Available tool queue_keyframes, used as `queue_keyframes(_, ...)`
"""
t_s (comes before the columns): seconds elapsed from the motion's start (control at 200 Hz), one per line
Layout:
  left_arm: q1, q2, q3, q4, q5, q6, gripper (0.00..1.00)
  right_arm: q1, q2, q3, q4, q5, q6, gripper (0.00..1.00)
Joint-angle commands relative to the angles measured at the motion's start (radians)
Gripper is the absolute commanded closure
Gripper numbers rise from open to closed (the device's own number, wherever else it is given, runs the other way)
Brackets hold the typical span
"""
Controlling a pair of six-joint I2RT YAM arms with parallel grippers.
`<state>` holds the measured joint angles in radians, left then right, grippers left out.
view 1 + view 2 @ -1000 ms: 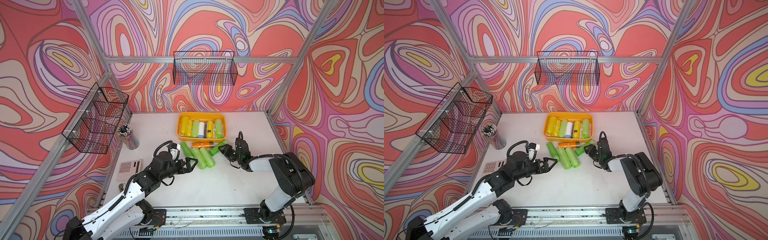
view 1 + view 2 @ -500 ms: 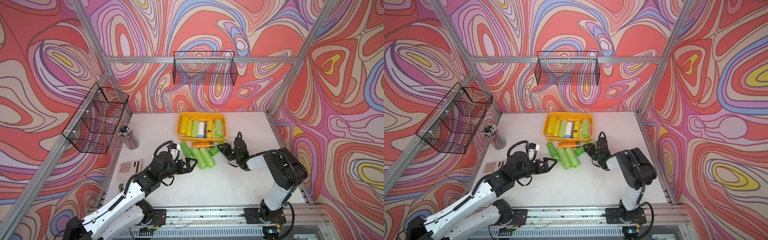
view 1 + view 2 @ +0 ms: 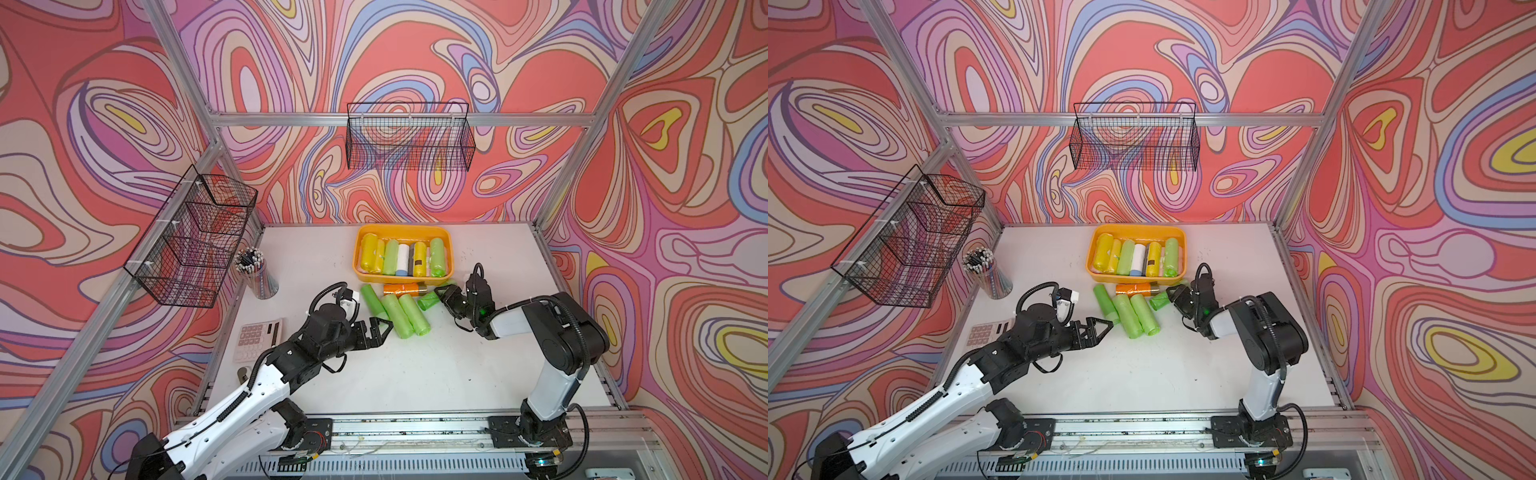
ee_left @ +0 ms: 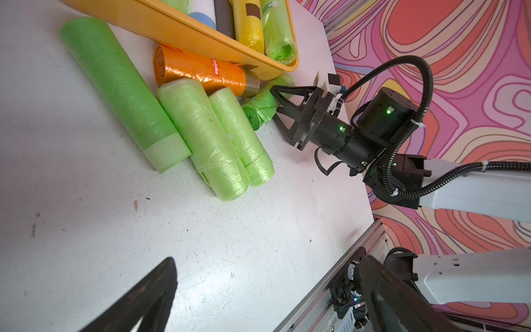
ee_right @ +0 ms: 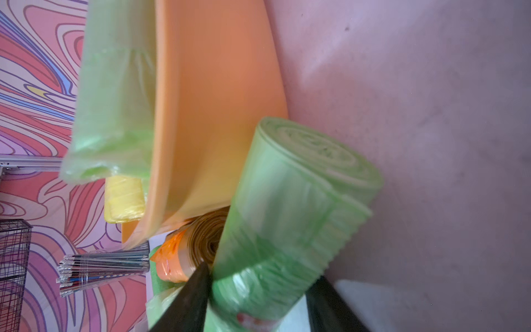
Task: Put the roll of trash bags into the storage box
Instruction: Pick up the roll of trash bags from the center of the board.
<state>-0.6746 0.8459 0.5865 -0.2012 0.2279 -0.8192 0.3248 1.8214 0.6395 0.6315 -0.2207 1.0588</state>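
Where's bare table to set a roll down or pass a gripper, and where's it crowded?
Free: the patch between the loose green rolls and the front rail; the strip between pencil cup and storage box. Crowded: right before the box, where orange roll, small green roll and right gripper meet.

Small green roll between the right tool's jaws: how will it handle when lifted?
The small green roll is likely light and squashy: thin, crinkled film. A cylinder lying on the flat table, it may roll if nudged. Its glossy wrap could slip in the right tool.
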Motion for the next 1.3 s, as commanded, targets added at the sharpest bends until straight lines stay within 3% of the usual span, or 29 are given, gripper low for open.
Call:
queue_keyframes(0.0, -0.003, -0.014, 0.027, -0.046, -0.028, 0.014, 0.0, -0.001, 0.024, -0.021, -0.104, 0.045, 0.003, 0.48)
queue_keyframes(0.386, -0.003, -0.011, 0.054, -0.11, -0.036, 0.022, 0.0, -0.001, 0.02, 0.008, -0.187, 0.04, -0.026, 0.53)
queue_keyframes(0.511, -0.003, -0.037, 0.056, -0.143, -0.055, 0.026, 0.0, -0.001, 0.007, -0.005, -0.193, 0.031, -0.018, 0.64)
queue_keyframes(0.646, -0.003, -0.059, 0.053, -0.154, -0.08, 0.026, 0.0, -0.001, -0.013, 0.007, -0.266, 0.049, -0.049, 0.62)
queue_keyframes(0.881, -0.003, -0.04, 0.058, -0.161, -0.08, 0.032, 0.0, -0.001, -0.054, -0.051, -0.297, 0.055, -0.064, 0.67)
queue_keyframes(1.292, -0.003, -0.005, 0.048, -0.115, -0.046, 0.032, 0.0, -0.002, -0.269, -0.101, -0.476, 0.172, -0.133, 0.67)
